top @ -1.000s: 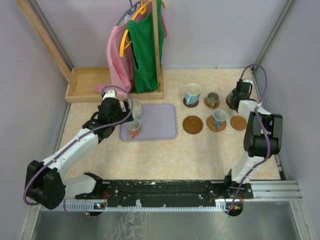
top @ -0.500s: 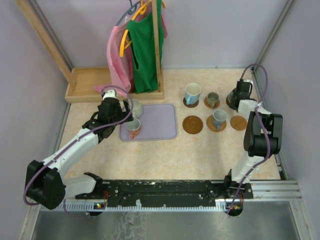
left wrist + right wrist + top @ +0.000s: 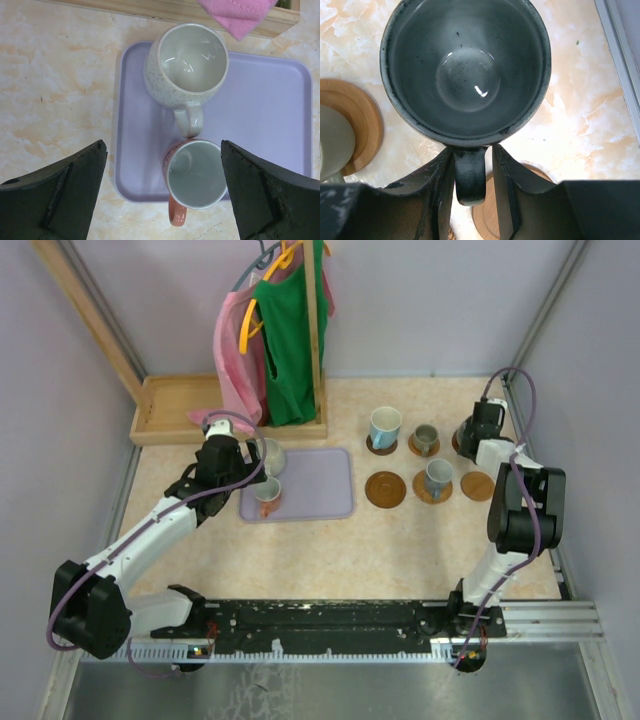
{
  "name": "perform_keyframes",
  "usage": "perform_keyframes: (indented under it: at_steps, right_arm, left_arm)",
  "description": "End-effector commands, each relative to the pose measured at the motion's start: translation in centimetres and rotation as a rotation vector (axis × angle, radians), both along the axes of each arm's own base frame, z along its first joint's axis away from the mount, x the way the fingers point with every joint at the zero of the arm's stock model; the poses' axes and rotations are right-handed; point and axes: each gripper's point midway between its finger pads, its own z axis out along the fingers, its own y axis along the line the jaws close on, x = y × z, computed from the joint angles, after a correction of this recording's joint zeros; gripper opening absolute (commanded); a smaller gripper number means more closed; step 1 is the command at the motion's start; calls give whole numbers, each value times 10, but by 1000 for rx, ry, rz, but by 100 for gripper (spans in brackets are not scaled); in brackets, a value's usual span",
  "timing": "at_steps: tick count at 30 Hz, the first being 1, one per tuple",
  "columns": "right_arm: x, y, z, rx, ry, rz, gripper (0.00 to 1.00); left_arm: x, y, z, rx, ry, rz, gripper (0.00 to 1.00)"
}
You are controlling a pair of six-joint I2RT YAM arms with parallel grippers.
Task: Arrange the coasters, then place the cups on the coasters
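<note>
Right pincer [image 3: 472, 150] just loosened off the dark cup [image 3: 465, 65] handle, gap showing now, so that cup's parked back right on its coaster. Left pincer [image 3: 162, 150] hangs wide open over speckled cup [image 3: 187, 65] and pink cup [image 3: 195, 175] on the tray [image 3: 265, 100]; two bare coasters [image 3: 385, 489] waiting

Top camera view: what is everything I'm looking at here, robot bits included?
other cups on coasters: three; one white and blue, two grey; right of the tray
dark cup: one; dark grey; far right
speckled cup: one; pale grey; on the tray
orange cup: one; orange outside; on the tray
coasters: at least five; brown; four under cups, two bare
tray: one; lavender; centre-left
wooden box: one; light wood; far left
garments: two; pink, green; hanging at the back
table: one; beige marbled
left gripper: black; open above the tray
right gripper: black; fingers either side of the dark cup's handle
</note>
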Motion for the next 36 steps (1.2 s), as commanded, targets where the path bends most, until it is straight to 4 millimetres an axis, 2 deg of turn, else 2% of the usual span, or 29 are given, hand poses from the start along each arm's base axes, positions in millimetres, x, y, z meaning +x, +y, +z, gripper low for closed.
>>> perform_keyframes:
  at_steps: [1, 8, 14, 17, 20, 23, 28, 36]
  right_arm:
    - [18, -14, 35, -24, -107, -46, 36]
    - [10, -15, 68, -17, -175, -90, 38]
    - [-11, -16, 101, 3, -222, -164, 38]
    - [-24, -11, 119, 5, -252, -189, 38]
    - [-35, 3, 136, 17, -286, -172, 38]
    - [-41, 32, 154, 34, -306, -107, 38]
    - [-52, 94, 169, 64, -318, 39, 38]
    - [-83, 202, 170, 122, -297, 289, 38]
  left_arm:
    - [4, 0, 7, -18, -27, 1, 100]
    - [4, 0, 9, -17, -30, 2, 100]
    - [4, 2, 11, -14, -35, 9, 100]
    - [4, 3, 14, -11, -39, 13, 100]
    - [5, 4, 17, -15, -45, 16, 100]
    - [4, 6, 18, -11, -42, 24, 100]
    - [5, 10, 25, -11, -56, 37, 100]
    - [7, 22, 29, -15, -48, 90, 100]
